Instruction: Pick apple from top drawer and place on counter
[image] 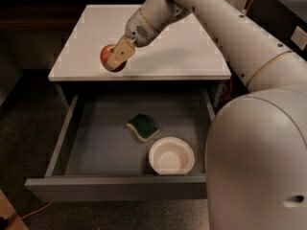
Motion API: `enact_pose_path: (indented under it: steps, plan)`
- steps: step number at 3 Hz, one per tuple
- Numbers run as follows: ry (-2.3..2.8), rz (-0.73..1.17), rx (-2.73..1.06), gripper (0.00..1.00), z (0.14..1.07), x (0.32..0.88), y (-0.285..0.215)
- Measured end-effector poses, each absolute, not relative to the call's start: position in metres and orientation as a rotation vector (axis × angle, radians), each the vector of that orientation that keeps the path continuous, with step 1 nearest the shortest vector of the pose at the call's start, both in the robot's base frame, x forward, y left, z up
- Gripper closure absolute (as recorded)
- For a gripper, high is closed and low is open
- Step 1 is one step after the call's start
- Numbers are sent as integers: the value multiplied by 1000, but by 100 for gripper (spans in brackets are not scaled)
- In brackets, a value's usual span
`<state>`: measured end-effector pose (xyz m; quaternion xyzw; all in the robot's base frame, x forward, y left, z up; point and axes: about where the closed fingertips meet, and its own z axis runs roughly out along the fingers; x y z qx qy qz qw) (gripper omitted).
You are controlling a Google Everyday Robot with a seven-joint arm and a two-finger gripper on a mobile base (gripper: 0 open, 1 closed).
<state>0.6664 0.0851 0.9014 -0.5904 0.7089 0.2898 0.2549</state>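
Observation:
My gripper (114, 57) is shut on the red apple (107, 54) and holds it over the front left part of the white counter (182, 47), just above its surface. One tan finger (120, 54) lies across the apple's front. The top drawer (96, 143) stands pulled open below, its grey inside in full view. My white arm reaches in from the upper right.
A green-and-yellow sponge (143, 127) and a white bowl (171, 155) lie in the drawer, towards its front right. My robot's white body (259, 162) fills the lower right. Dark floor lies to the left of the cabinet.

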Motion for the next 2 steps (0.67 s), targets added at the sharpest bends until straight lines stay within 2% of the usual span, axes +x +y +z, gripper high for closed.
enact_pose_path:
  steps: [2]
  plan:
    - [1965, 781, -1534, 100, 906, 678, 83]
